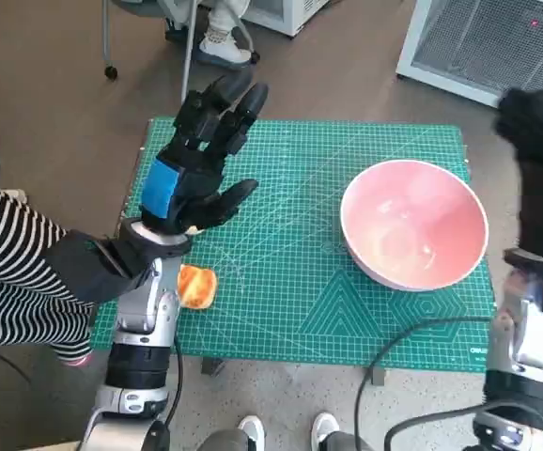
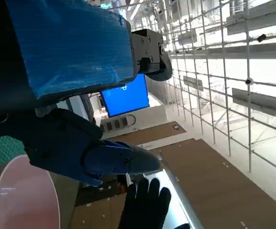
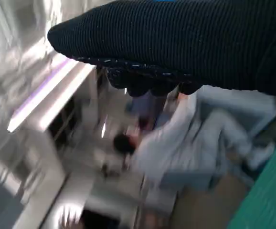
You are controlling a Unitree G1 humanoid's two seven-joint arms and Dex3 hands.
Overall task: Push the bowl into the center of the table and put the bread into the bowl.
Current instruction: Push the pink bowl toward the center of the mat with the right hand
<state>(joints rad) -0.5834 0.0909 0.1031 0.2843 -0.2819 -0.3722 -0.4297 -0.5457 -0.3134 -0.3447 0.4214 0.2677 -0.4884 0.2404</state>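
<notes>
Two things matter here, and neither is where the task wants it. The pink bowl [image 1: 414, 235] sits on the right part of the green cutting mat [image 1: 290, 282], close to the mat's right edge and not at the middle of the tabletop, and nothing lies inside it. The bread [image 1: 196, 286], a small orange-brown piece, lies near the mat's left front edge, well apart from the bowl and partly hidden behind the left forearm. The left hand [image 1: 196, 160], black with blue tape on its back, is raised above the left side of the mat with its fingers spread and nothing in them; it touches neither bread nor bowl. The right hand [image 1: 539, 160], in its black knitted glove, is lifted beside the tabletop's right edge, just past the bowl's rim; it seems to hold nothing, but whether its fingers are apart or curled I cannot tell. A person's striped sleeve [image 1: 8, 272] reaches in at the left. Judging by this, both steps are left: the push to the center, then the bread into the bowl.
</notes>
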